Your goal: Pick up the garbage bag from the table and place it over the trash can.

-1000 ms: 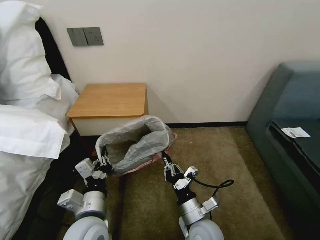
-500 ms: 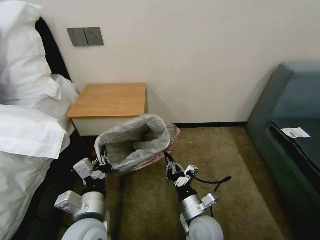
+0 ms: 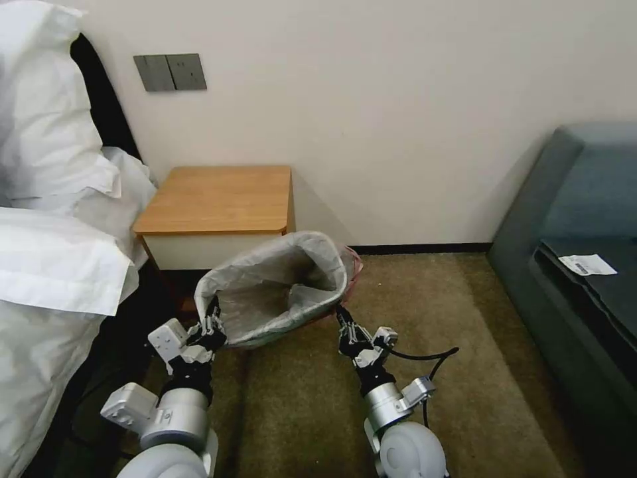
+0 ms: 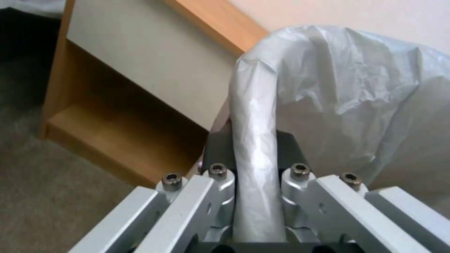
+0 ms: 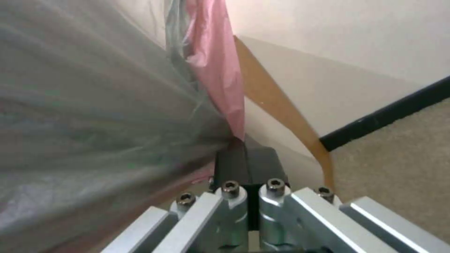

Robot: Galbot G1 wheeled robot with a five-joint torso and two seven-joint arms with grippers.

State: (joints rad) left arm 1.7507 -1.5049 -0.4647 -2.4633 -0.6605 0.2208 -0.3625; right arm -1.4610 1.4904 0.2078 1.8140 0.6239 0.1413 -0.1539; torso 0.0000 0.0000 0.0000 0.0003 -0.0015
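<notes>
We hold the garbage bag (image 3: 279, 285) stretched open over the carpet, off the worktop's (image 3: 212, 199) front edge: left claw (image 3: 211, 326) clamped on the can's rim through the bag, right claw (image 3: 342, 324) pulling the bag's loose edge down outside it, mouth spread by the rim.

The room is lit evenly and softly, and the wall (image 3: 398, 119) is rendered bright without hard glare, while a soft shadow is cast on it to the right of the table (image 3: 219, 199). Deep shade is seen in the gap beside the pillows (image 3: 53, 166), where detail is lost. In the wrist views the garbage bag (image 5: 94, 105) is shown blurred at close range, and pale sheen is caught on its folds (image 4: 253, 116).
</notes>
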